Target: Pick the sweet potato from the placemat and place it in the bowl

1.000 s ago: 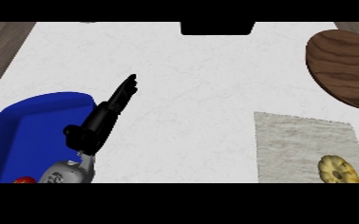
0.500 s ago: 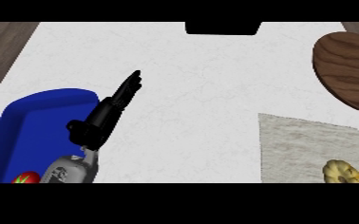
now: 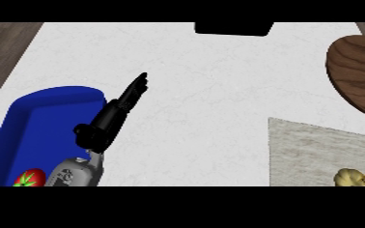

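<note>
Head view: left hand [image 3: 107, 121], fingers straight together, over white counter [image 3: 214, 87] beside grey placemat [image 3: 306, 149].

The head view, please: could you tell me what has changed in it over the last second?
The yellowish item on the placemat has slid toward the lower right corner, and everything else shifted slightly with it. The left robot hand remains straight-fingered over the counter, holding nothing.

The sweet potato [image 3: 348, 178], yellowish and knobbly, lies at the near right on the pale grey placemat [image 3: 306, 149], cut off by the view's lower edge. The bowl [image 3: 347, 70], dark brown wood, sits at the far right of the desk, only partly in view.
</note>
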`<state>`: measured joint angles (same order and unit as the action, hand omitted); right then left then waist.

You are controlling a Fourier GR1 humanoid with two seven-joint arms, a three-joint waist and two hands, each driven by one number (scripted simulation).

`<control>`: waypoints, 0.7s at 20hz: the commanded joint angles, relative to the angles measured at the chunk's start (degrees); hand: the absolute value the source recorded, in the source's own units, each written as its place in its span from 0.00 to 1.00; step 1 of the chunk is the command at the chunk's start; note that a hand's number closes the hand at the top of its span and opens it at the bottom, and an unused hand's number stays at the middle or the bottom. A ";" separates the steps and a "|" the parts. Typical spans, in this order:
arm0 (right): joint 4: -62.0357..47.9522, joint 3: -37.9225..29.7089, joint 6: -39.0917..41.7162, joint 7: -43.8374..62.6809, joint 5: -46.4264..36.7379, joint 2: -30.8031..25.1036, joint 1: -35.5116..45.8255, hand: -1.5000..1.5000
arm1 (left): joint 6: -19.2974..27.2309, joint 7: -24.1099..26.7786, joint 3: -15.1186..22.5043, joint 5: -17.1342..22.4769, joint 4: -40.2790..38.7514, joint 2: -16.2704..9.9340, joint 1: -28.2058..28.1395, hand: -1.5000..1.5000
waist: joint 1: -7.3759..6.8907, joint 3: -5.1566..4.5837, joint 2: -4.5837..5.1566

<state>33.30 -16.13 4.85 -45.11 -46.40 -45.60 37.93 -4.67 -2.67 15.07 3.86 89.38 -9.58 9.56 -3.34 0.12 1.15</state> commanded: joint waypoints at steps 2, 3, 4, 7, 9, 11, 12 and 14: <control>-10.46 3.50 8.45 0.03 -3.31 -1.04 5.96 0.00 | -1.01 -1.49 -0.73 1.15 -1.86 0.68 2.57 0.50 | -0.56 0.08 0.38; -12.36 3.01 7.03 -2.42 -2.91 0.28 5.85 0.00 | -0.80 0.61 -0.44 0.03 -0.19 -0.36 -0.45 0.50 | -0.92 0.12 0.25; -13.23 3.50 8.06 -6.40 -3.21 -0.82 5.61 0.00 | 0.34 -1.40 -0.70 0.13 0.87 0.49 0.40 0.50 | -0.10 0.12 -0.02; -16.44 0.75 7.33 -10.35 -1.01 -0.49 8.21 0.00 | -1.23 -0.72 -0.75 0.40 -0.33 -0.01 1.10 0.50 | -0.21 0.18 0.29; -17.81 -1.39 8.58 -10.16 0.69 -1.77 10.95 0.00 | 0.07 0.51 -1.13 -0.28 -2.62 1.63 2.93 0.50 | 0.19 0.16 0.37; -20.14 -2.80 7.24 -7.41 1.67 -0.05 12.01 0.00 | 0.78 -2.47 0.84 -1.09 0.83 2.25 1.87 0.50 | -0.29 0.19 0.20; -20.95 -5.18 10.97 -8.19 3.88 -4.15 12.61 0.00 | 0.26 -1.88 0.30 -0.55 2.84 1.07 0.12 0.50 | -0.72 0.23 0.18; -22.52 -8.60 10.50 -6.28 7.26 -2.93 13.31 0.00 | -1.98 0.61 -2.94 1.39 -0.36 -1.21 0.05 0.50 | -0.28 0.18 0.34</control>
<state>14.19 -20.13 13.04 -51.52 -43.29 -47.51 49.45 -5.26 -3.47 14.04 4.03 89.58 -9.23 10.54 -3.62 0.29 1.39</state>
